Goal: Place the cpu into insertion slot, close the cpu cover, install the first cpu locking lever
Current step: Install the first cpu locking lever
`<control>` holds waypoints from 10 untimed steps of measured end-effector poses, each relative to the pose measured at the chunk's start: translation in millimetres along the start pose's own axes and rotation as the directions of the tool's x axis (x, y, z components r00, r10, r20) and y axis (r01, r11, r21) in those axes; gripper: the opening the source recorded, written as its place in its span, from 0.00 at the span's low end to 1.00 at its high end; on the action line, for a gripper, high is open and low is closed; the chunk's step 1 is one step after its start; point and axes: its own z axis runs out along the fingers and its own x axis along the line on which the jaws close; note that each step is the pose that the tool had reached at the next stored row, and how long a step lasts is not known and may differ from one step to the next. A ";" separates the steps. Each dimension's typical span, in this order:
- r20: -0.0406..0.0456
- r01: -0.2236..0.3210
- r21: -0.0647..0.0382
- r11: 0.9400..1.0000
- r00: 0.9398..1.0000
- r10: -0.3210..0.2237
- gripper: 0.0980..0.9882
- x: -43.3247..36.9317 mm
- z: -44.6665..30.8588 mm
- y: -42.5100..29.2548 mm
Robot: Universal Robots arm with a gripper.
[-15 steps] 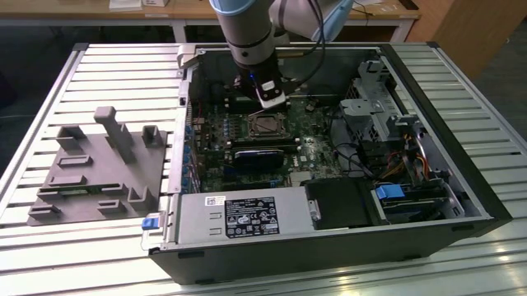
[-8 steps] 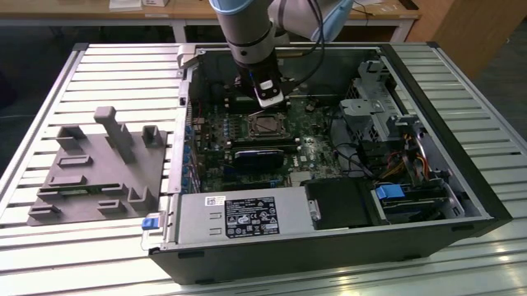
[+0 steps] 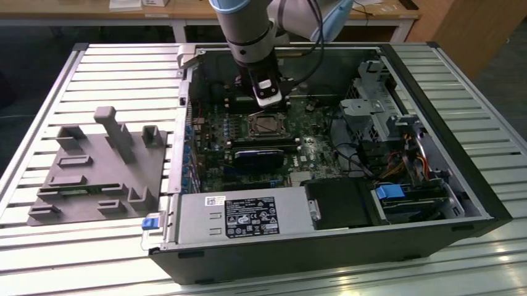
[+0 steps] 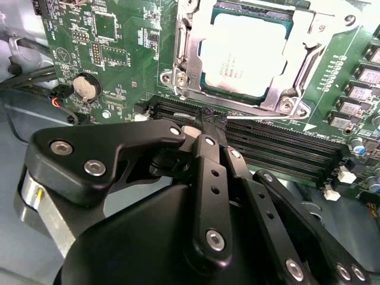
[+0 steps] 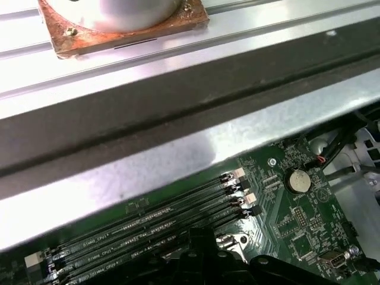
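While the arm reaches down into the open computer case (image 3: 428,185) on the slatted counter (image 3: 115,74), the gripper (image 4: 205,127) hangs just above the memory slots (image 4: 279,151), beside the socket. Its black fingers (image 4: 208,172) sit drawn together at the tips with nothing held between them. The cpu (image 4: 243,53) lies flat in the insertion slot, its silver-grey top carrying faint print too small to make out. The cpu cover (image 4: 297,65) lies down around it as a silvery frame, the chip showing through its window. In the exterior view the cpu (image 3: 265,125) sits mid-board, just below the gripper (image 3: 270,98). A white label and a black label with symbols mark the power supply (image 3: 239,216); their text is unreadable. A grey fixture (image 3: 103,166) rests at the exterior view's left.
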 end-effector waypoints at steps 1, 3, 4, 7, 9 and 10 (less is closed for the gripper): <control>0.001 -0.003 0.001 1.000 1.000 0.003 0.00 0.2 0.2 0.5; 0.004 -0.010 0.004 1.000 1.000 0.010 0.00 0.7 0.5 1.4; 0.005 -0.013 0.005 1.000 1.000 0.013 0.00 0.9 0.7 1.7; 0.012 -0.023 0.012 1.000 1.000 0.023 0.00 1.4 1.5 2.3; 0.019 -0.030 0.019 0.999 0.999 0.029 0.00 1.6 2.4 2.2; 0.022 -0.033 0.022 0.999 0.999 0.033 0.00 1.7 2.8 2.2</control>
